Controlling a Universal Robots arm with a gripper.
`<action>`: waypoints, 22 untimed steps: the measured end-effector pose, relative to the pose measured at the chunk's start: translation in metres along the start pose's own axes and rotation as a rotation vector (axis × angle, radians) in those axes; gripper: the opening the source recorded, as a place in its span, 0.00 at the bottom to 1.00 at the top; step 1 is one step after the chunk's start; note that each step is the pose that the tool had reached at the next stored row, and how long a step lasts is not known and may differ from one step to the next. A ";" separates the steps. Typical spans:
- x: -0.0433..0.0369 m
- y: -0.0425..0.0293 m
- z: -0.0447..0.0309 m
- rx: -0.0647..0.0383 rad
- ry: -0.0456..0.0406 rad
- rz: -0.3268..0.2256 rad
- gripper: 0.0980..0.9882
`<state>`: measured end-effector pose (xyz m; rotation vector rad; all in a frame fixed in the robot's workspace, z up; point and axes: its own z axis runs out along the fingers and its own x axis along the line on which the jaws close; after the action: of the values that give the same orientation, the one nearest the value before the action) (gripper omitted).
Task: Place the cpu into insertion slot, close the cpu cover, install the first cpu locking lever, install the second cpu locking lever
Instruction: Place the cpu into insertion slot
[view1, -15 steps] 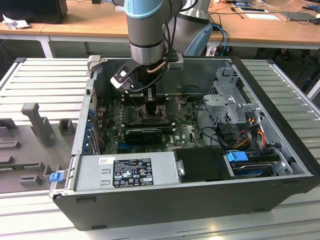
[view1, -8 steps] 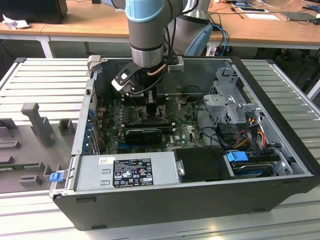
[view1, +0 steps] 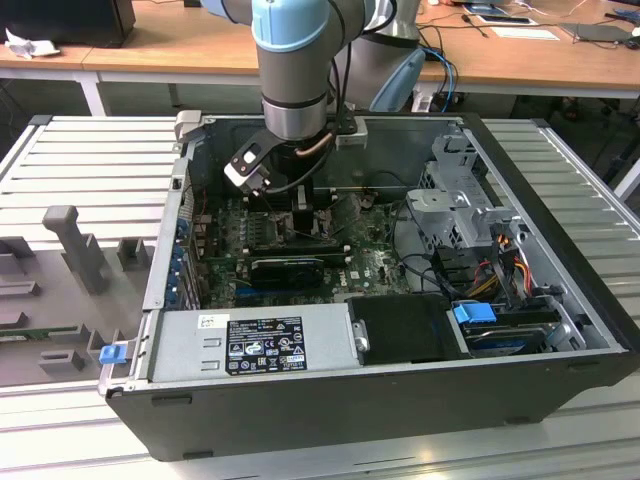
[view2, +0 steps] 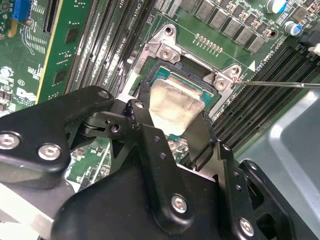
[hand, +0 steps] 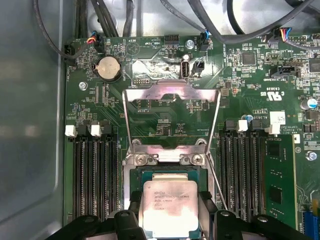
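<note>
Gripper (hand: 170, 212) clamped on cpu (hand: 169, 200), fingers (view2: 143, 106) at opposite edges; slot (hand: 165, 173) directly beneath fingertips, contact with cpu unclear; cover (hand: 172, 94) swung open just beyond fingertips.

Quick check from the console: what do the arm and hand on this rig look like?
The arm is silver-grey tube with light-blue joint caps; a black cable loops at its wrist. The hand is matte black, built of angular link plates with silver hex-socket screws, ending in two narrow black fingers.
</note>
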<state>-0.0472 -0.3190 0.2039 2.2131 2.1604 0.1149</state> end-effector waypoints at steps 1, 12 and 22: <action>0.0000 0.0000 0.0003 0.000 -0.0001 0.000 0.48; -0.0001 -0.0002 0.0017 0.000 -0.0002 0.000 0.48; 0.0001 0.0000 0.0003 0.000 0.0005 0.000 0.56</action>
<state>-0.0472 -0.3190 0.2036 2.2134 2.1607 0.1155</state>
